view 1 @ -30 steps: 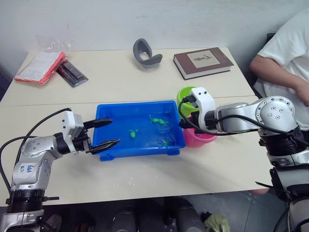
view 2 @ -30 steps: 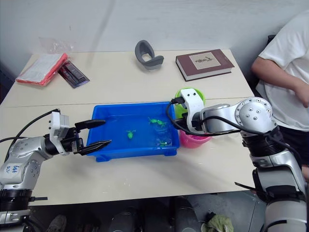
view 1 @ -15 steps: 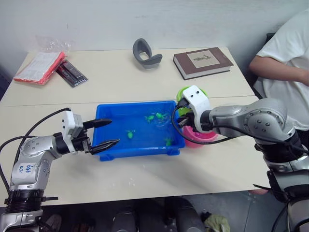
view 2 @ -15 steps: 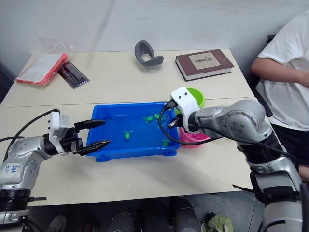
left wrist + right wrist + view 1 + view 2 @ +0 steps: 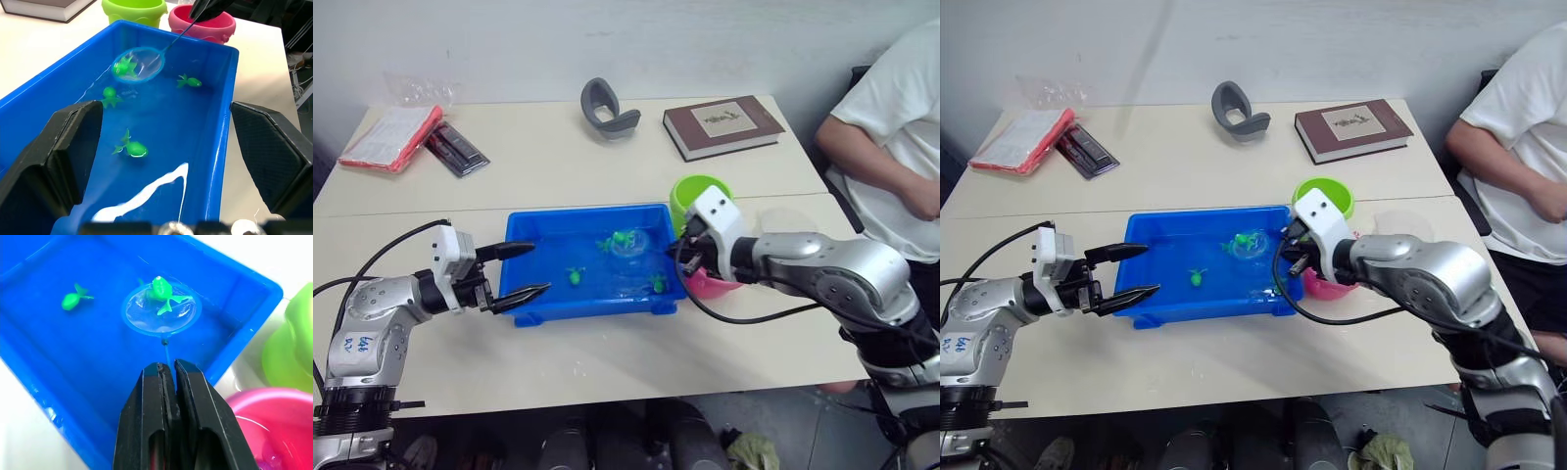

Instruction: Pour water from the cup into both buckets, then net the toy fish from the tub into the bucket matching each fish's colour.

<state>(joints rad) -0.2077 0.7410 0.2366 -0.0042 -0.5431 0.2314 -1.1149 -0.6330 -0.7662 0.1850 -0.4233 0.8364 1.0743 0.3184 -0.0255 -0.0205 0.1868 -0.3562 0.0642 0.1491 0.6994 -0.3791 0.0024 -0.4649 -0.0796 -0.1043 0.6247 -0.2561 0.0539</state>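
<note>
- Tub (image 5: 548, 294): on the table, holding water; four green fish visible, no pink ones.
- Buckets: green bucket (image 5: 697, 190) and pink bucket (image 5: 724, 286) just beside the tub's right end; contents unclear, possibly something pink inside the pink one.
- Right gripper (image 5: 167, 377): clamped on the net (image 5: 161, 309) handle; one green fish (image 5: 161, 288) lies in the hoop.
- Left gripper (image 5: 524, 269): fingers apart, straddling the tub's left end.
- Remaining: green fish transfers.

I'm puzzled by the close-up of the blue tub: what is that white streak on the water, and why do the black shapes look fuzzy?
Left wrist view: the streak is light glaring off the water in the tub; the left gripper's fingers, close to the lens, are out of focus, while the net and green fish look sharp.
</note>
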